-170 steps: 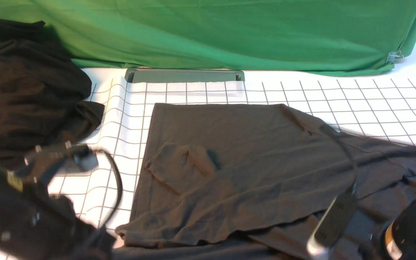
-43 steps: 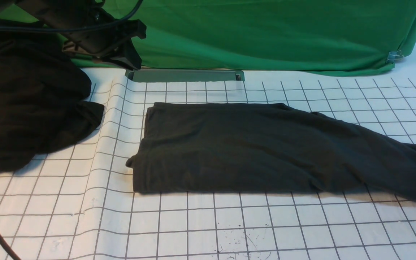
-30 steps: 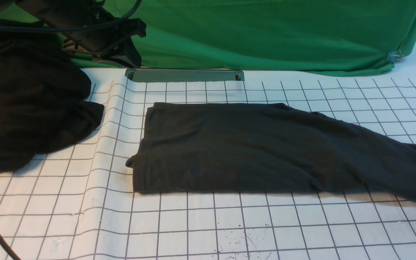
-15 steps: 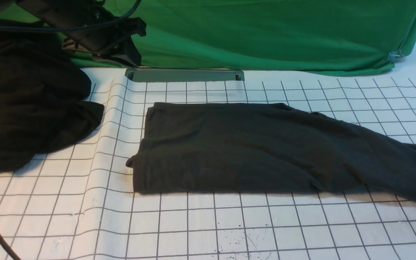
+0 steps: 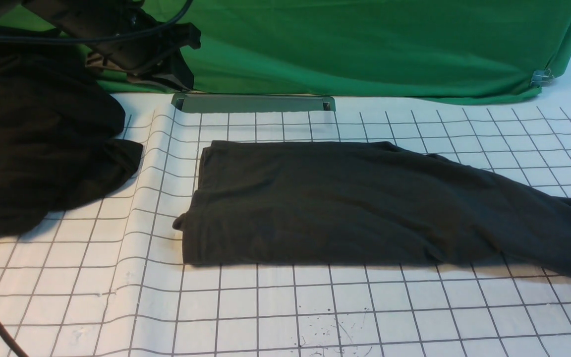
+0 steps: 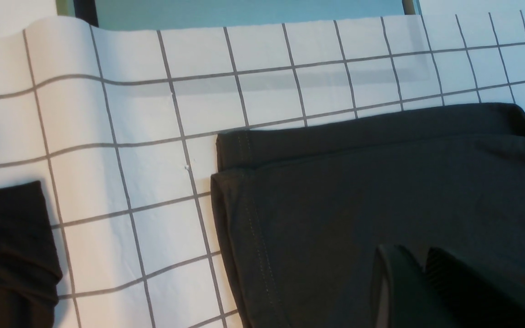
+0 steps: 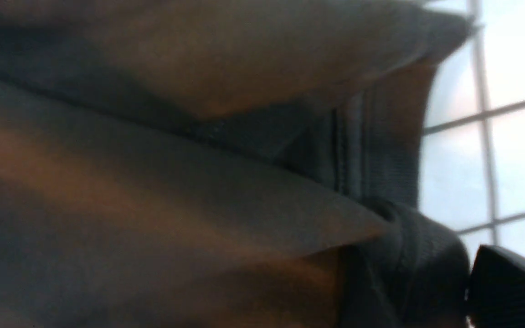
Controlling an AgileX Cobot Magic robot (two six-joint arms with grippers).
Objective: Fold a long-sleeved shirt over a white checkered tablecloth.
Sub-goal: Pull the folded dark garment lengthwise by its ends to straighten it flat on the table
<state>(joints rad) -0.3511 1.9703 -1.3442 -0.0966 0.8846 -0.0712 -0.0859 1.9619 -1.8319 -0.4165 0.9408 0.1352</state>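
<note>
One grey shirt [image 5: 345,203] and one black heap of cloth [image 5: 32,144] lie on one checkered tablecloth [image 5: 315,307]. One green cloth [image 5: 365,44] hangs past its far edge, with one metal clip [image 5: 542,78].

- Front camera faces forward, low over the long-sleeved shirt [image 5: 345,203]
- Left wrist camera looks down on its far left corner, shared with the front view
- Right wrist camera sits almost against it

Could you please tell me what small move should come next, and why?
Probably the right arm should pinch the ribbed edge of the long-sleeved shirt, close before its camera: the shirt's right part trails unfolded across the white checkered tablecloth.
</note>
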